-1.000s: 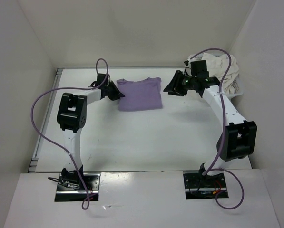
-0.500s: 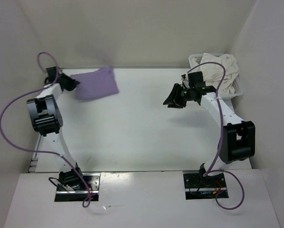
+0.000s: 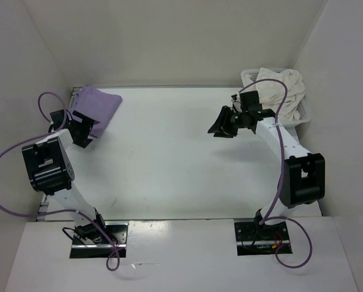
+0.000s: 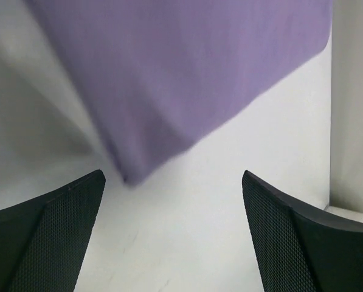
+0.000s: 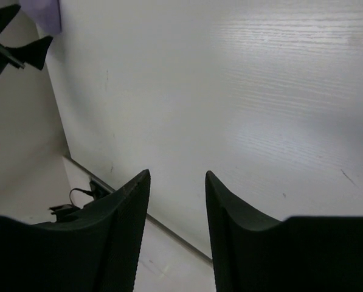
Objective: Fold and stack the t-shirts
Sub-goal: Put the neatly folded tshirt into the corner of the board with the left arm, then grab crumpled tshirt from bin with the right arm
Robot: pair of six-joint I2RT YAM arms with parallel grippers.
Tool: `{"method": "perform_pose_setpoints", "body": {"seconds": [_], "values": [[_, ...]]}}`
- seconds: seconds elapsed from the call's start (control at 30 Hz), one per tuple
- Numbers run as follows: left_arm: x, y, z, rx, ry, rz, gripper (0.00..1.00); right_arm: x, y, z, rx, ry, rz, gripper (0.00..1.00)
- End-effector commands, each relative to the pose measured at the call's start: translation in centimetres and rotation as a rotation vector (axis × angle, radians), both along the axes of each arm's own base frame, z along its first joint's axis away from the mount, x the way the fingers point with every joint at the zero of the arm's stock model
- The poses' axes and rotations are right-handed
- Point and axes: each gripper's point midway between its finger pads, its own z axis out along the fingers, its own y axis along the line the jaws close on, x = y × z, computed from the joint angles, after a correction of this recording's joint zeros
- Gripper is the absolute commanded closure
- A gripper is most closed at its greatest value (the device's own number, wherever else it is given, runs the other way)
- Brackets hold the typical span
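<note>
A folded lavender t-shirt (image 3: 97,104) lies at the table's far left corner, filling the top of the left wrist view (image 4: 181,73). My left gripper (image 3: 87,129) sits just in front of its near edge, open, with only bare table between its fingers (image 4: 172,182). A cream white t-shirt (image 3: 283,88) is heaped in the white mesh basket (image 3: 304,113) at the far right. My right gripper (image 3: 220,125) hovers over the table left of the basket, open and empty (image 5: 177,176). The lavender shirt shows as a small patch (image 5: 44,11) in the right wrist view.
White walls close in the table on the left, back and right. The table's left edge strip (image 3: 45,204) runs beside my left arm. Purple cables loop from both arms.
My left arm carried the lavender shirt from the middle back of the table to the far left corner, let it go and drew back slightly. The right gripper barely moved.
</note>
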Motion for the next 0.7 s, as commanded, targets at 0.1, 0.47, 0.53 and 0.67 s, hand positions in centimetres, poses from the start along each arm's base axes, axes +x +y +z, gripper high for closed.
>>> {"method": "perform_pose_setpoints", "body": {"seconds": [0.1,0.47,0.53,0.67], "values": [[-4.1,0.8,7.4,0.147,-0.122,0.095,0.0,3.7,-0.3,2.9,-0.032,-0.137,-0.063,0.77],[-7.5,-5.9,9.4,0.189,-0.12,-0.067,0.53,10.8,-3.4,6.5,-0.113,-0.247,-0.257,0.9],[-7.3,-8.0,10.2,0.216,-0.133,-0.146,0.62,13.0,-5.7,7.0,-0.144,-0.26,-0.328,0.93],[-7.4,-14.3,10.6,0.195,-0.169,-0.364,0.63,16.9,-12.9,6.8,-0.25,-0.257,-0.525,0.93]]}}
